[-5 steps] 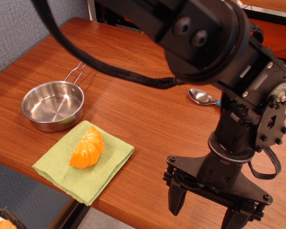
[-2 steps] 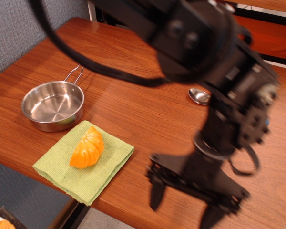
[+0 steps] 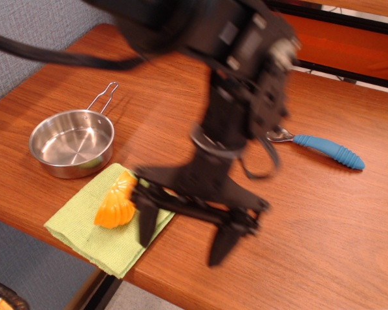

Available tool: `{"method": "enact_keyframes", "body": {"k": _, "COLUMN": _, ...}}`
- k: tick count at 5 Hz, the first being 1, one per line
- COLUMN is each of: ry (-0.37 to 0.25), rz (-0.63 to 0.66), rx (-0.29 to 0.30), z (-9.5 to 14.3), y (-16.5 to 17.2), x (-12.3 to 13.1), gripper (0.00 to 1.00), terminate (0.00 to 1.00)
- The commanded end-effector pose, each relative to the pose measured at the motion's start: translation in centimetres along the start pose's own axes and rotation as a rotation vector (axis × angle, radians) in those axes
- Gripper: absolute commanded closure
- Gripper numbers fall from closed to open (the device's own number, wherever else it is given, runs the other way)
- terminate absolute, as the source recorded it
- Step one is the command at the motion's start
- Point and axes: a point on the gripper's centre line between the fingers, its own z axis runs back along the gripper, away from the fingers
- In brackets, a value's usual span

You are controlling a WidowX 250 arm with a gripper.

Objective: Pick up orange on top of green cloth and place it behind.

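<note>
The orange (image 3: 116, 203), a glossy ribbed half-fruit, lies on the light green cloth (image 3: 90, 226) at the table's front left edge. My gripper (image 3: 184, 236) is blurred with motion, open and empty, fingers pointing down. One finger (image 3: 145, 219) hangs just right of the orange, over the cloth's right part. The other finger (image 3: 223, 245) is over bare wood. The arm hides the cloth's right corner and part of the orange's right side.
A steel pan (image 3: 71, 142) with a wire handle sits just behind the cloth on the left. A spoon with a blue handle (image 3: 326, 150) lies at the right behind the arm. The table's front edge (image 3: 181, 290) runs close under the gripper.
My gripper has swept left from the front right of the table to beside the orange, staying open. The spoon's blue handle has come into view. The orange, cloth and pan have not moved.
</note>
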Motion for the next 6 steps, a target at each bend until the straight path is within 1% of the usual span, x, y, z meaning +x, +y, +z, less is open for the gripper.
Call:
{"method": "enact_keyframes", "body": {"k": 1, "ry": -0.140, "rz": 0.095, "rx": 0.026, "z": -0.1, "y": 5.6, "x": 1.1, "gripper": 0.00, "terminate": 0.00}}
{"method": "enact_keyframes", "body": {"k": 2, "ry": -0.209, "rz": 0.075, "rx": 0.045, "z": 0.2, "y": 6.8, "x": 2.5, "gripper": 0.00, "terminate": 0.00}}
{"method": "enact_keyframes", "body": {"k": 3, "ry": -0.236, "rz": 0.037, "rx": 0.039, "z": -0.4, "y": 7.1, "x": 4.0, "gripper": 0.00, "terminate": 0.00}}
{"method": "enact_keyframes", "body": {"k": 4, "ry": -0.267, "rz": -0.010, "rx": 0.009, "z": -1.1, "y": 6.6, "x": 5.4, "gripper": 0.00, "terminate": 0.00}}
{"method": "enact_keyframes", "body": {"k": 5, "ry": -0.268, "rz": -0.042, "rx": 0.009, "z": -1.6, "y": 6.2, "x": 6.1, "gripper": 0.00, "terminate": 0.00}}
{"method": "enact_keyframes", "body": {"k": 6, "ry": -0.237, "rz": -0.038, "rx": 0.040, "z": -2.5, "y": 6.4, "x": 6.3, "gripper": 0.00, "terminate": 0.00}}
